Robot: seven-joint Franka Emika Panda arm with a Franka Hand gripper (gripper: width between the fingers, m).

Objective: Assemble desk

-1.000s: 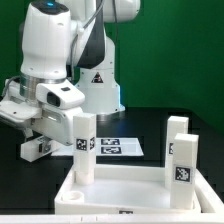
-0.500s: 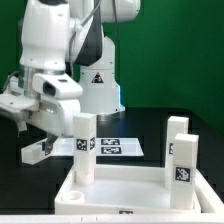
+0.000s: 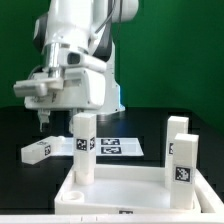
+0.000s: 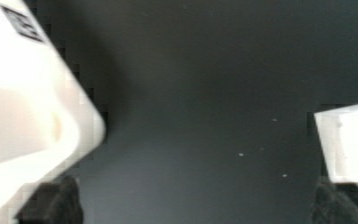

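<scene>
The gripper (image 3: 42,122) hangs above the black table (image 3: 150,125) with its fingers apart and nothing between them. In the exterior view the fingertips point down, clear of the table surface. A loose leg (image 3: 37,151) lies flat on the table just below the gripper and slightly toward the exterior view's left of it, not touching the fingers. The tabletop (image 3: 120,190) lies in the foreground, well to the exterior view's right of the gripper and nearer the camera, rim up. Three legs stand upright in its corner sockets: the rear-left leg (image 3: 84,147) stands closest to the gripper, the right front leg (image 3: 184,160) and the right rear leg (image 3: 177,128) stand well apart from it. Each upright leg bears a black-and-white tag. The marker board (image 3: 112,146) lies flat on the table behind the tabletop, beyond the rear-left leg as seen in the exterior view. In the wrist view the two dark fingertips (image 4: 48,203) frame bare black table; blurred white parts show at both sides, too unclear to identify.
</scene>
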